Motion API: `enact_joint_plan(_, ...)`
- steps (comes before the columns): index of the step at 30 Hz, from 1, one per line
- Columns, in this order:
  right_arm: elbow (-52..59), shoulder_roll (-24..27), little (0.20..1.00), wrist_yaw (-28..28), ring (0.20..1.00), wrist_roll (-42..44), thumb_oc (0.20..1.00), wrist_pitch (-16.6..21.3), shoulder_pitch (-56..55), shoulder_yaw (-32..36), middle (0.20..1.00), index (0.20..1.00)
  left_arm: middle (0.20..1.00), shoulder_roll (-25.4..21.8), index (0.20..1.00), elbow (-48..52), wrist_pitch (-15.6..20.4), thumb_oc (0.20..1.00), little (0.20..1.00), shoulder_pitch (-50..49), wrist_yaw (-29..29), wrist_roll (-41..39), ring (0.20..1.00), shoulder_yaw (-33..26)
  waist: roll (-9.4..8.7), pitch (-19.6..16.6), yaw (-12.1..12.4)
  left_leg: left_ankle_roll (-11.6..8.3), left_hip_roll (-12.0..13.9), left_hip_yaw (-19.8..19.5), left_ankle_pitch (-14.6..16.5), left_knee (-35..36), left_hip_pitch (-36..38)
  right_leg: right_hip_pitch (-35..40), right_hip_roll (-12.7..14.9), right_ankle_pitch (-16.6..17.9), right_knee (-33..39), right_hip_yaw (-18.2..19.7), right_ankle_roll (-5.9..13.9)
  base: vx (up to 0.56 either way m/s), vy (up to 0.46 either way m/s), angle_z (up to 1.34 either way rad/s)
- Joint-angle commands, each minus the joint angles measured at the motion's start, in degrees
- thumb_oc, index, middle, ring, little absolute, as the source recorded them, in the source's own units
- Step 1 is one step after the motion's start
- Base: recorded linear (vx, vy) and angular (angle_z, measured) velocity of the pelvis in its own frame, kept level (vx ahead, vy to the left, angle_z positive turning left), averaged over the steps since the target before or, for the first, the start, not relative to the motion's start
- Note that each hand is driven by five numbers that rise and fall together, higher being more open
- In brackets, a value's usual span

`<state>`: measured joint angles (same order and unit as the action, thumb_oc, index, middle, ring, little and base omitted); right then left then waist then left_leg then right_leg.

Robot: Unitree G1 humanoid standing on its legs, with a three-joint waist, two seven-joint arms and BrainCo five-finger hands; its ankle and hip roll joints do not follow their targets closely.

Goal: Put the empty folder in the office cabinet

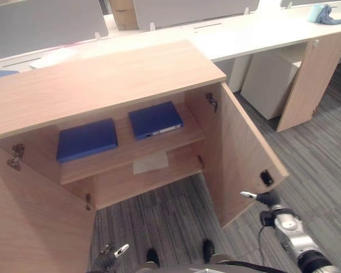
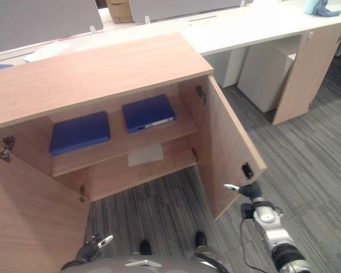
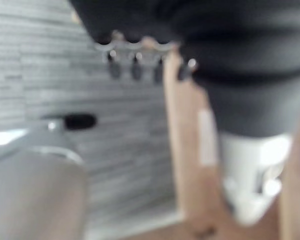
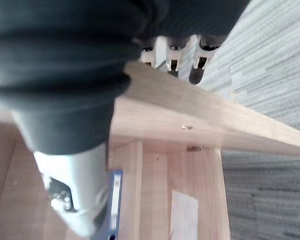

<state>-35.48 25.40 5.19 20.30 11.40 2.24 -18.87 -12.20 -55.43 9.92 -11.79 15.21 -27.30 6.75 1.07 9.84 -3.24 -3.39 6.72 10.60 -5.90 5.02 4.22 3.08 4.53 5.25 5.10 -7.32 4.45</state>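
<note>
Low at the frame's bottom, the right hand [image 1: 265, 198] hung with fingers spread beside the open cabinet door's [image 1: 244, 149] outer edge, while the left hand [image 1: 109, 257] sat lower left, its grip unreadable. Both blue folders lay flat on the upper shelf [image 1: 125, 152], the right folder [image 1: 156, 120] nearer that hand, the left folder [image 1: 86, 139] beyond. From the right wrist view, fingers [image 4: 197, 67] were open beside the door edge, which the eye views left unclear.

Cabinet shelf [image 1: 176, 143]: two blue folders [image 1: 87, 139] flat.

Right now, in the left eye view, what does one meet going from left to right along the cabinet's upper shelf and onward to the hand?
Left blue folder → right blue folder → open right cabinet door → right hand.
</note>
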Motion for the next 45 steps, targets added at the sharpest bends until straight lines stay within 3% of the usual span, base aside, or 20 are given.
enact_joint_plan(1, 4.1, -4.2, 1.000, 3.0, 1.000, -3.7, 1.000, 3.9, 11.4, -3.6, 1.000, 1.000, 1.000, -2.4, 1.000, 3.1, 3.6, 1.000, 1.000, 2.6, -1.5, -3.3, 1.000, 1.5, -1.10, 2.0, 4.6, 1.83, -3.9, -0.8, 7.3, 0.0, 2.2, 2.3, 2.8, -2.3, -0.1, -3.7, 1.85, 0.01, 0.071, 0.19)
enact_joint_plan(9, 3.3, -7.1, 1.000, 1.4, 1.000, -6.0, 1.000, 3.8, 17.3, -8.6, 1.000, 1.000, 1.000, -2.6, 1.000, 6.1, 4.1, 1.000, 1.000, 2.0, -2.6, -5.2, 1.000, 1.8, -1.19, 2.4, 9.3, 3.23, -5.8, -4.4, 7.2, 0.0, 1.3, 3.4, 4.2, -2.8, -1.3, -7.5, 2.08, 0.02, 0.072, 0.41)
enact_joint_plan(13, 0.7, -8.0, 1.000, -3.8, 1.000, -7.0, 1.000, 3.1, 22.4, -9.9, 1.000, 1.000, 1.000, -3.1, 1.000, 7.1, 4.1, 1.000, 1.000, 1.6, -3.1, -5.4, 1.000, 1.9, -1.13, 2.7, 11.9, 3.57, -6.2, -5.7, 7.0, 0.0, 1.0, 4.1, 4.8, -3.0, -2.0, -9.3, 2.30, 0.04, 0.029, 0.38)
enact_joint_plan(19, -8.4, -8.4, 1.000, -9.3, 1.000, -5.1, 1.000, 0.6, 31.7, -8.0, 1.000, 1.000, 1.000, -4.2, 1.000, 7.0, 6.0, 1.000, 1.000, 2.0, -5.3, -5.8, 1.000, 1.3, -1.02, 2.8, 15.1, 3.57, -6.3, -6.7, 6.6, 0.0, 0.9, 5.0, 5.6, -2.7, -2.3, -11.4, 2.78, 0.00, -0.009, 0.44)
enact_joint_plan(23, -14.0, -7.6, 1.000, -10.7, 1.000, -1.5, 1.000, 0.4, 35.6, -5.3, 1.000, 1.000, 1.000, -5.2, 1.000, 7.4, 8.7, 1.000, 1.000, 2.6, -10.9, -6.6, 1.000, -1.3, -0.95, 2.5, 16.3, 3.20, -5.9, -6.9, 6.4, 0.0, 1.3, 6.0, 5.8, -2.6, -1.9, -12.6, 2.93, -0.04, -0.056, 0.11)
enact_joint_plan(30, -14.3, -4.9, 1.000, -3.2, 1.000, -5.3, 1.000, -1.5, 31.4, -4.4, 1.000, 1.000, 1.000, -6.5, 1.000, 9.2, 13.7, 1.000, 1.000, 3.0, -20.0, -5.5, 1.000, -6.3, -1.20, 1.8, 16.3, 1.74, -4.6, -7.9, 5.3, 0.0, 0.7, 7.0, 4.6, -3.7, -1.5, -14.2, 1.92, -0.11, -0.144, 0.05)
enact_joint_plan(32, -11.2, -2.5, 1.000, -1.1, 1.000, -5.2, 1.000, -2.9, 24.4, -4.4, 1.000, 1.000, 1.000, -6.8, 1.000, 11.4, 17.1, 1.000, 1.000, 2.3, -23.9, -4.5, 1.000, -9.9, -1.39, 2.0, 15.8, 0.63, -3.6, -8.6, 4.2, 0.0, -0.2, 7.2, 3.4, -4.6, -1.2, -14.7, 0.73, -0.18, -0.224, 0.14)
enact_joint_plan(34, -10.1, -1.8, 1.000, -0.6, 1.000, -5.9, 1.000, -3.0, 21.3, -4.1, 1.000, 1.000, 1.000, -7.1, 1.000, 12.6, 18.0, 1.000, 1.000, 2.1, -25.5, -4.0, 1.000, -11.5, -1.34, 2.2, 15.5, -0.21, -2.9, -8.5, 3.4, 0.0, -0.9, 7.3, 2.7, -5.0, -0.9, -15.2, 0.18, -0.15, -0.151, 0.12)
enact_joint_plan(36, -8.7, -1.3, 1.000, -0.9, 1.000, -6.5, 1.000, -4.1, 16.8, -3.7, 1.000, 1.000, 1.000, -7.2, 1.000, 13.9, 20.5, 1.000, 1.000, 1.8, -27.8, -2.5, 1.000, -14.2, -1.27, 2.6, 14.9, -1.31, -2.0, -7.3, 2.3, 0.0, -1.8, 7.1, 2.2, -5.2, -0.6, -15.6, -0.15, -0.17, -0.105, 0.16)
enact_joint_plan(39, -7.1, -0.8, 1.000, -1.2, 1.000, -8.7, 1.000, -5.8, 9.8, -1.3, 1.000, 1.000, 1.000, -7.5, 1.000, 16.3, 22.4, 1.000, 1.000, 2.3, -31.9, -1.3, 1.000, -17.8, -1.24, 3.7, 13.1, -2.64, 0.3, -2.2, 0.6, -0.3, -2.2, 7.1, 2.7, -5.3, -1.0, -17.3, 0.01, -0.16, 0.006, 0.06)
enact_joint_plan(41, -7.3, -0.6, 1.000, -1.6, 1.000, -9.1, 1.000, -7.4, 7.4, 0.0, 1.000, 1.000, 1.000, -7.8, 1.000, 16.7, 23.2, 1.000, 1.000, 2.9, -34.6, -0.3, 1.000, -19.5, -1.47, 4.3, 11.9, -2.82, 1.0, -0.6, 0.6, -1.3, -2.1, 6.7, 3.2, -5.2, -1.4, -17.7, 0.05, -0.17, 0.089, 0.06)
enact_joint_plan(42, -8.5, -0.2, 1.000, -0.6, 1.000, -10.4, 1.000, -7.2, 4.5, 2.1, 1.000, 1.000, 1.000, -8.4, 1.000, 17.5, 23.6, 1.000, 1.000, 3.6, -39.2, 1.3, 1.000, -22.1, -2.32, 4.8, 10.4, -2.11, 0.8, 0.2, 2.9, -4.7, -1.8, 5.5, 4.1, -4.8, -2.4, -17.3, -0.02, -0.14, 0.100, 0.08)
enact_joint_plan(45, -9.6, 0.1, 1.000, -0.2, 1.000, -11.3, 1.000, -7.2, 2.4, 3.4, 1.000, 1.000, 1.000, -9.0, 1.000, 17.8, 23.7, 1.000, 1.000, 4.1, -42.0, 1.5, 1.000, -23.6, -3.06, 5.1, 9.2, -1.36, 0.6, 1.2, 5.1, -7.7, -1.6, 4.4, 4.7, -4.3, -2.8, -17.0, -0.09, -0.12, 0.102, 0.17)
